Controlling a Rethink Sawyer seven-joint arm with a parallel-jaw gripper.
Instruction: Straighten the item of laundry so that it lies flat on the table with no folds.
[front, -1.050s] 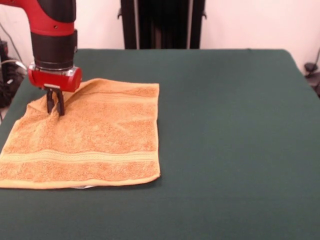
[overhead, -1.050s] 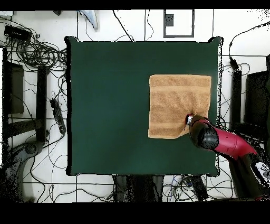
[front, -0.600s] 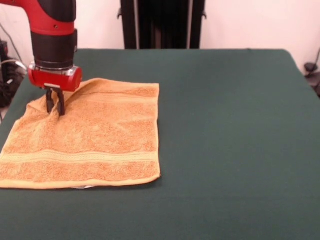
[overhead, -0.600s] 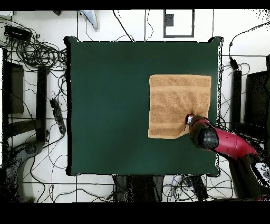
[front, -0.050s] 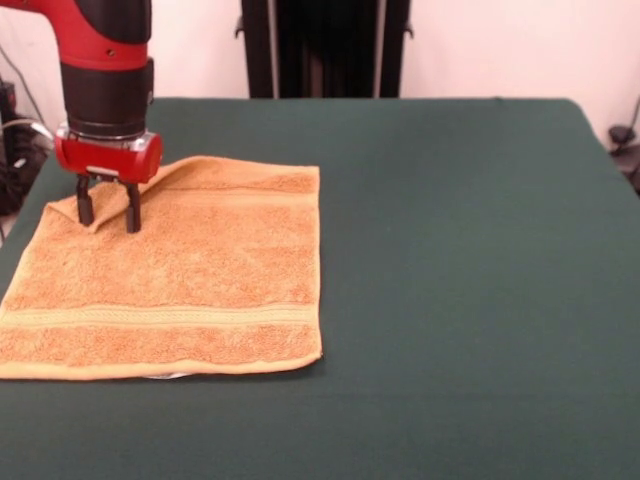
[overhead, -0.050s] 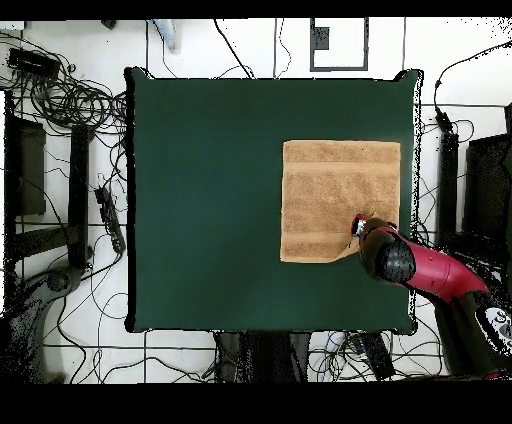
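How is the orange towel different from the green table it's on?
The towel is orange and fuzzy; the table is dark green and smooth. The towel is small; the table is much bigger. One towel corner is turned up beside the open gripper; the table lies flat. Both are four-sided.

An orange-tan terry towel (front, -0.050s: 180, 275) lies spread on the dark green table (front, -0.050s: 450, 250), toward the left side in the front view and close to the table's left edge. It is roughly square, with a hemmed border and a flat woven band running across near its front edge; another band shows faintly near the far edge. Most of it lies flat. The far left corner is raised and folded over onto the towel, and the cloth beside it is slightly rumpled
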